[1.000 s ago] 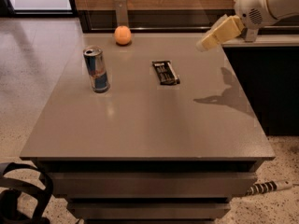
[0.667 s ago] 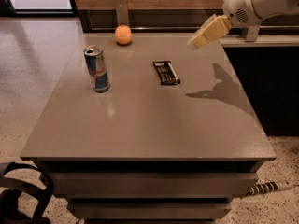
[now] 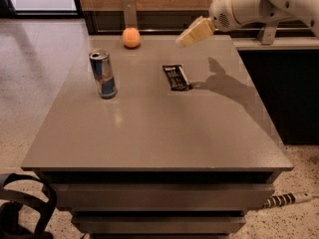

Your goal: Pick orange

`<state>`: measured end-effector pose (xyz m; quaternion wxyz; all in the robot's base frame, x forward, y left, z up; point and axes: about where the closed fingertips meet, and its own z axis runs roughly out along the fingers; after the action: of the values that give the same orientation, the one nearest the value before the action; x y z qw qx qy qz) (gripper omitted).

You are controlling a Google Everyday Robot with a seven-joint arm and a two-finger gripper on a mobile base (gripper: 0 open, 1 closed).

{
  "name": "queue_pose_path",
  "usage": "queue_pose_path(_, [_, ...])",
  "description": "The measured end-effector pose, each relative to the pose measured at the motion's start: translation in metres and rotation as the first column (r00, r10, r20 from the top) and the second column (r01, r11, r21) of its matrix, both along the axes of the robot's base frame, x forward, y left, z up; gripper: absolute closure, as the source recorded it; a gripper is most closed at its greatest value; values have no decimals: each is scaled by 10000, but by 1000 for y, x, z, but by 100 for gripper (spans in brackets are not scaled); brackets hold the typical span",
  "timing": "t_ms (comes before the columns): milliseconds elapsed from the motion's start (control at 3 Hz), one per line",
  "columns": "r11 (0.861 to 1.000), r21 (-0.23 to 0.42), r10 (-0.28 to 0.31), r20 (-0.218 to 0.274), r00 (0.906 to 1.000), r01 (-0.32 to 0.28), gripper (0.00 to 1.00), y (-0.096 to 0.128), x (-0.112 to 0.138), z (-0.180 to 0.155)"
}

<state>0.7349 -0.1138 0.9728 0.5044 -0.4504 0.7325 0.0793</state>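
The orange (image 3: 131, 37) is a small round fruit resting near the far edge of the grey table (image 3: 149, 128), left of centre. My gripper (image 3: 185, 39) hangs in the air above the far right part of the table, to the right of the orange and well apart from it. Its cream-coloured fingers point left toward the fruit. The white arm (image 3: 259, 4) reaches in from the upper right.
A blue-and-silver can (image 3: 103, 73) stands upright on the left of the table. A dark snack bar (image 3: 177, 77) lies flat near the middle, below the gripper. A metal post (image 3: 130, 11) rises just behind the orange. A dark counter (image 3: 294, 83) stands to the right.
My gripper has moved left along the far side of the table, closer to the orange. Its shadow has shifted left too. The orange, can and snack bar have not moved.
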Motion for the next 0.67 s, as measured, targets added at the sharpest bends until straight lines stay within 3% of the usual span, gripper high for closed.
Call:
queue_pose_path(333, [9990,-26,-438,95,9990,438,0,16,31,-17])
queue_pose_path(667, [9994,67,-340,-3,9994,340,0,43,53,-37])
